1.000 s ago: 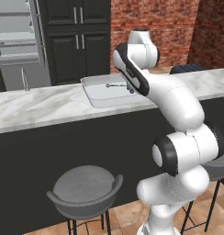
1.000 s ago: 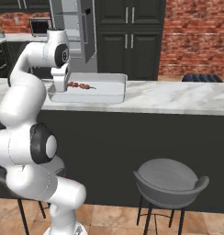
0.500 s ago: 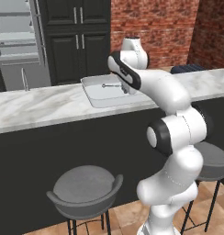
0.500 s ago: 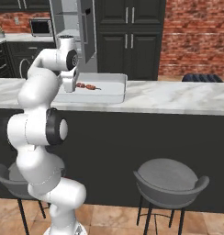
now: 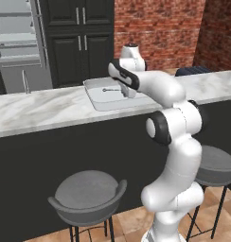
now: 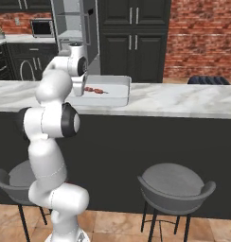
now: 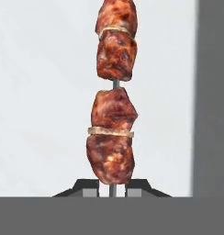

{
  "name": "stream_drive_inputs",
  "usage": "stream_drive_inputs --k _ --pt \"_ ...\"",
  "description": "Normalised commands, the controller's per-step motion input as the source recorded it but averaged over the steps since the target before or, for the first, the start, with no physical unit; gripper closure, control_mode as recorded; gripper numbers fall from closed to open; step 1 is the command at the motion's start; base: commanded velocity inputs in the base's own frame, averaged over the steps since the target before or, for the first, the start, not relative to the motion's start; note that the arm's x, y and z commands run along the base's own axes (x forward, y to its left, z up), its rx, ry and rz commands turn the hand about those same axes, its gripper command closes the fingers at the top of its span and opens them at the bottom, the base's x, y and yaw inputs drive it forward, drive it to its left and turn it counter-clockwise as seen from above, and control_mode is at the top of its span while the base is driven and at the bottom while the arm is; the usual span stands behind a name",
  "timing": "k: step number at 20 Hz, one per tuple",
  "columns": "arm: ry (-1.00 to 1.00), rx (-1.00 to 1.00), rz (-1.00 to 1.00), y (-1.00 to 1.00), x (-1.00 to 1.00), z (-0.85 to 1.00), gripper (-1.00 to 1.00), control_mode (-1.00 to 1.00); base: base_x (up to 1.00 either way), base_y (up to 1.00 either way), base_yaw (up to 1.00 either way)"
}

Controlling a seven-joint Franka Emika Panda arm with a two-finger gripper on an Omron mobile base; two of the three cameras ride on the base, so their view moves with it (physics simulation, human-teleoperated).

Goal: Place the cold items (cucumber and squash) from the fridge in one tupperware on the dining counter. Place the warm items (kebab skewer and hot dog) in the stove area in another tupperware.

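Charred, lumpy kebab skewer (image 7: pixel 112 114) on thin metal rod, pinched by pincer (image 7: pixel 112 187).

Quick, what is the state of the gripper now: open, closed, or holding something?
Gripper: closed on the kebab skewer, which hangs over the white tupperware.

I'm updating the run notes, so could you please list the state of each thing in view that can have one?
Gripper: shut on the skewer's stick, over the tupperware.
Skewer: held at its end, meat pieces on it, hanging above the tupperware's floor.
Tupperware: open, no lid on, resting on the counter, the skewer not yet in it.
Fridge: door open, shelves showing.
Dark cabinets: doors shut.
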Motion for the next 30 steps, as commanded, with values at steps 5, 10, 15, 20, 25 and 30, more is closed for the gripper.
stream_drive_inputs --k 5,10,15,20,25,30 --pt "0.0 0.0 0.0 0.0 0.64 -0.27 1.0 -1.0 0.0 0.0 0.0" --pt "0.0 0.0 0.0 0.0 0.5 -0.18 1.0 -1.0 0.0 0.0 0.0" --pt "0.0 0.0 0.0 0.0 0.26 -0.35 -1.0 -1.0 0.0 0.0 0.0" --pt "0.0 0.0 0.0 0.0 0.01 -0.3 -1.0 -1.0 0.0 0.0 0.0" --pt "-0.11 0.01 0.0 0.0 -0.09 -0.09 -1.0 -1.0 0.0 0.0 0.0" --pt "-0.12 0.13 -0.06 -0.01 -0.33 0.16 -1.0 -1.0 0.0 0.0 0.0"
